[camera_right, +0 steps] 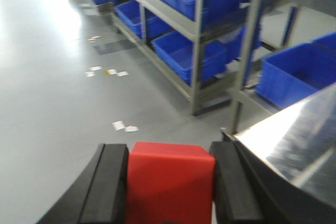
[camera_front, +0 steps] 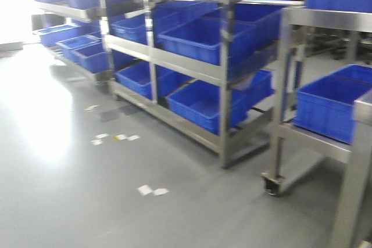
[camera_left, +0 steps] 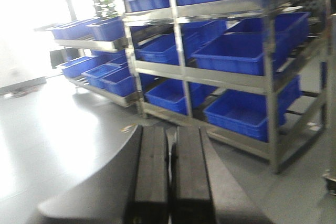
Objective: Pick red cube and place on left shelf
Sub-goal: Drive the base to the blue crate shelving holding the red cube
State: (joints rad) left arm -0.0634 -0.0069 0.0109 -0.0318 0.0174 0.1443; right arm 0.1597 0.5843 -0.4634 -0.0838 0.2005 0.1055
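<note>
The red cube [camera_right: 170, 182] fills the gap between the two black fingers of my right gripper [camera_right: 169, 148], which is shut on it and holds it above the grey floor. My left gripper [camera_left: 171, 129] is shut with nothing between its black pads and points toward a steel rack [camera_left: 226, 74] of blue crates. The same rack [camera_front: 192, 62] stands ahead in the front view, with another rack [camera_front: 70, 13] further left. Which level is the left shelf I cannot tell. Neither gripper appears in the front view.
A wheeled steel rack [camera_front: 314, 137] with a blue crate [camera_front: 331, 105] stands at the right, its caster [camera_front: 271, 184] on the floor. A shiny steel tabletop [camera_right: 294, 129] lies right of the right gripper. Paper scraps [camera_front: 151, 190] dot the grey floor.
</note>
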